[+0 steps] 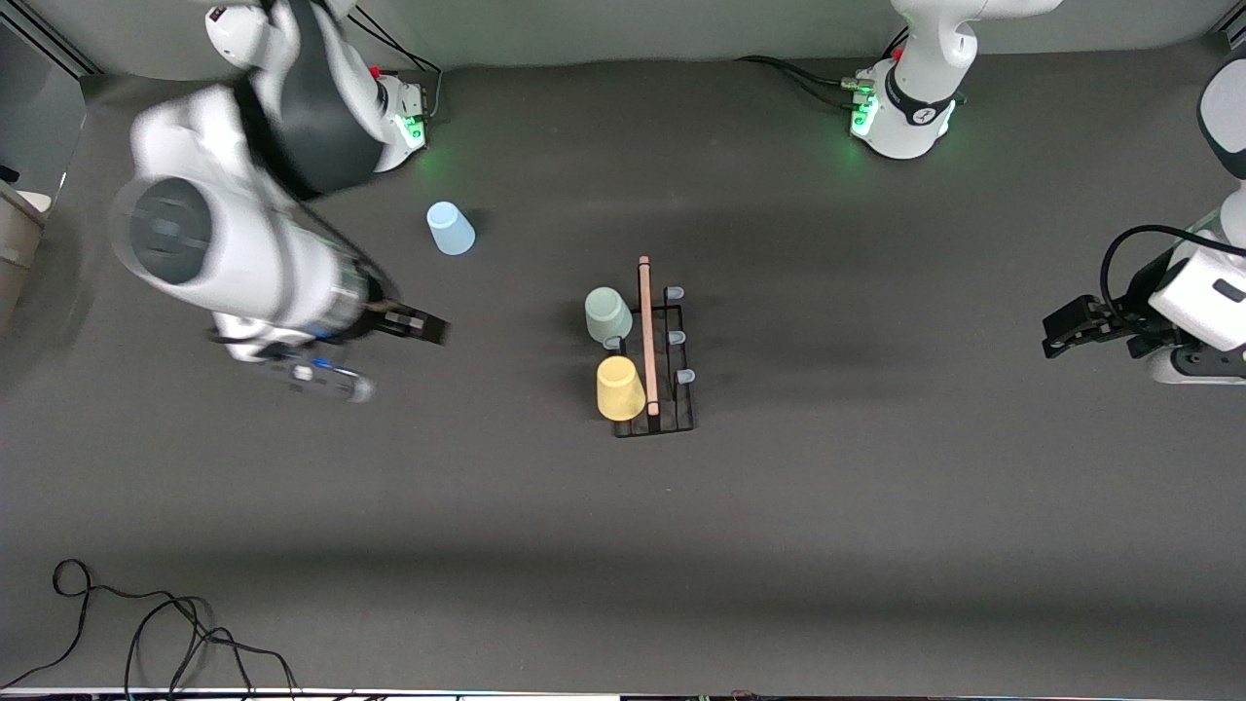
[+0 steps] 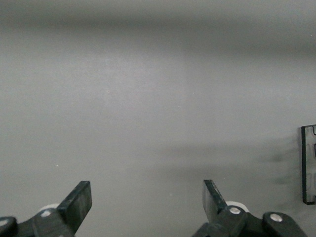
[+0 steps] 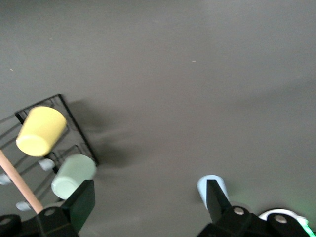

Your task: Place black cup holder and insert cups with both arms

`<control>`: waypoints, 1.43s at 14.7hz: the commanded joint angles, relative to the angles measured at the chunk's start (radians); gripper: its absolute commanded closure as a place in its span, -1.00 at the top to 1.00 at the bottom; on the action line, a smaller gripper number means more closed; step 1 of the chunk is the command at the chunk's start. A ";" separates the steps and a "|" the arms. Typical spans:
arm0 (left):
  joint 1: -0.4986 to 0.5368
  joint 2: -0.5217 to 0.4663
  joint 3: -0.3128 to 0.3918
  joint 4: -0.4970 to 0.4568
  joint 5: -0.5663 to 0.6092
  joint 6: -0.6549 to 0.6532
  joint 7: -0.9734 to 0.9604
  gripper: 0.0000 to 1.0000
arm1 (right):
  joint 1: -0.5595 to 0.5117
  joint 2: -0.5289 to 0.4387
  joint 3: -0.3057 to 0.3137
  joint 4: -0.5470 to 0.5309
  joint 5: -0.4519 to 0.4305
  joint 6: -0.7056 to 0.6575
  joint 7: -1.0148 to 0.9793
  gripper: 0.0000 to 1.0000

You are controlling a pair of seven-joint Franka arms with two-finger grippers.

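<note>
I see the thin black wire cup holder with its wooden rod handle mid-surface, mint green tumbler and yellow tumbler on its prongs. The light blue tumbler stands apart, toward the right arm's base. My right gripper hangs between them, jaws spread, empty. My left gripper waits at its own end of the surface, jaws spread.

A dark grey counter with a rack, one loose cup and a cable on it.

The black cup holder is placed near the middle of the counter, with a mint green cup and a yellow cup set on its prongs. A light blue cup is seen upside down directly on the counter, toward the right arm's end and farther from the front camera than the holder. A black cable is laid at the nearest edge.
</note>
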State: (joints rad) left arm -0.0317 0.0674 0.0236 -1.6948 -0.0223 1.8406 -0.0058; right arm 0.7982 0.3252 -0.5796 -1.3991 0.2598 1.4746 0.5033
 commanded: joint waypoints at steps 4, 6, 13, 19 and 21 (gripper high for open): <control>0.010 0.000 -0.004 0.007 -0.010 0.008 0.018 0.99 | 0.015 -0.150 -0.181 -0.028 -0.109 -0.155 -0.296 0.99; 0.003 0.006 -0.004 0.007 -0.004 0.009 0.017 0.99 | 0.016 -0.185 -0.229 -0.034 -0.117 -0.151 -0.370 0.99; -0.001 0.006 -0.005 0.023 0.005 -0.007 0.014 0.99 | 0.027 -0.189 -0.243 -0.034 -0.215 -0.108 -0.376 0.99; -0.007 -0.030 -0.014 0.155 0.039 -0.269 0.004 0.99 | -0.112 -0.193 -0.109 -0.035 -0.218 -0.105 -0.376 0.99; -0.008 -0.060 -0.014 0.155 0.045 -0.282 0.007 0.99 | -0.311 -0.216 0.098 -0.037 -0.228 -0.106 -0.374 1.00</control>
State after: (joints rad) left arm -0.0288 0.0392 0.0074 -1.5488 -0.0006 1.5930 -0.0037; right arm 0.6442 0.1447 -0.6490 -1.4251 0.0646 1.3584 0.1460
